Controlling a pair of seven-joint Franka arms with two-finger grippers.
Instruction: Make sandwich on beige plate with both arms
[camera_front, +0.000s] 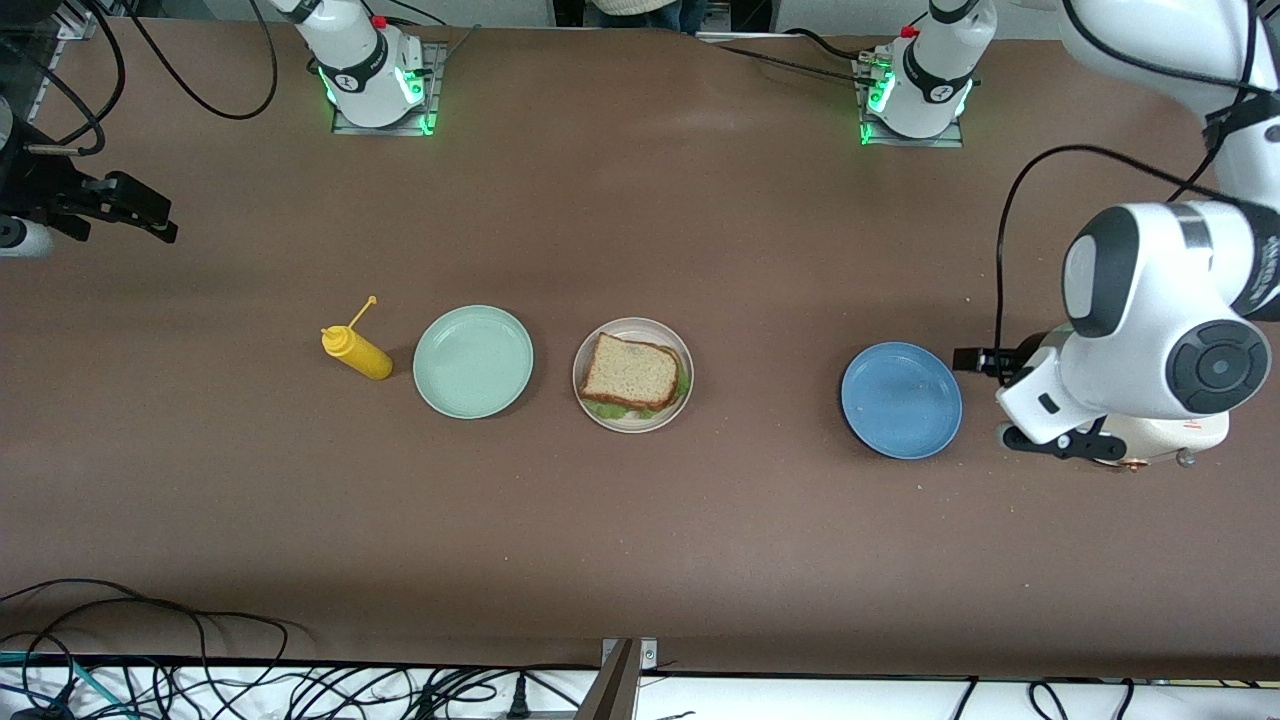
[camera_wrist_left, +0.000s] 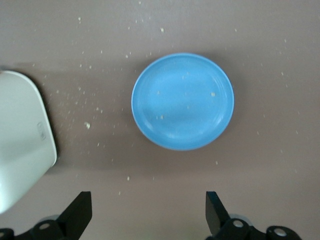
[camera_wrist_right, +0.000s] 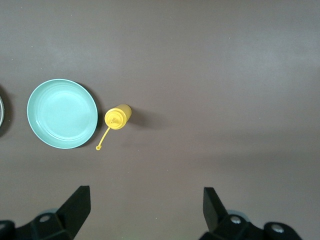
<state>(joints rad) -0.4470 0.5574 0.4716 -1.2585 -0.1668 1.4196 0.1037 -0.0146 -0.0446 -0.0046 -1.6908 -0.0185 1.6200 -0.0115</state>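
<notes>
The sandwich (camera_front: 632, 370) lies on the beige plate (camera_front: 660, 422) in the middle of the table: a tan bread slice with a dark crust on top, and green lettuce (camera_front: 607, 408) peeking out at the edge nearer the front camera. My left gripper (camera_wrist_left: 148, 210) hangs open and empty high over the table beside the blue plate (camera_wrist_left: 182, 101), at the left arm's end. My right gripper (camera_front: 150, 212) is open and empty, raised over the right arm's end of the table, well away from the sandwich.
A mint green plate (camera_front: 473, 361) and a yellow squeeze bottle (camera_front: 357, 351) sit beside the beige plate toward the right arm's end. The blue plate (camera_front: 901, 400) is bare apart from crumbs. A white appliance (camera_wrist_left: 20, 135) stands under the left arm.
</notes>
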